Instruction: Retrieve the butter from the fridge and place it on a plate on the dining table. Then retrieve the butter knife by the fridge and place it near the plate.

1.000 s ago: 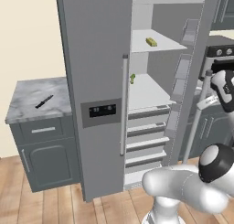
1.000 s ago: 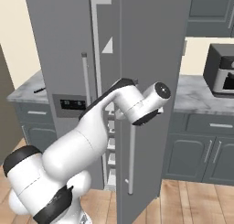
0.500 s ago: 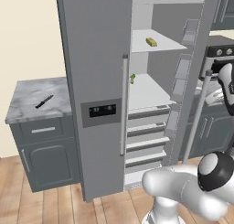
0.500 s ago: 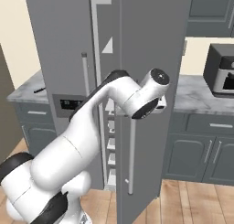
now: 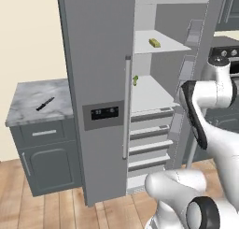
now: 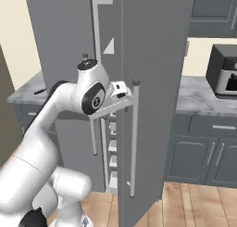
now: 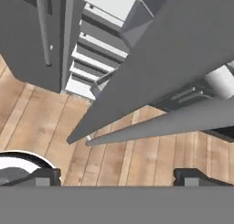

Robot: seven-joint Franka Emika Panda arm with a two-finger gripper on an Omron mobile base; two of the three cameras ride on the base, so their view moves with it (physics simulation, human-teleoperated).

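Fridge [image 5: 98, 83] right door swung open, butter [image 5: 154, 43] on upper shelf, handle released — fingers spread beside door handle [image 7: 160, 122]

Gripper [image 7: 117, 177] now open, off right fridge [image 5: 98, 83] door handle [image 6: 134, 138]; arm swung back.

I see a light wood plank floor [image 5: 42, 204], cream walls [image 5: 28, 36], and dark grey cabinets [image 6: 203, 152] under a marble counter [image 6: 199, 98] at right.

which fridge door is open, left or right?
The right-hand grey fridge door, swung out beside the open gripper. The left door, with the dark dispenser panel, is shut.
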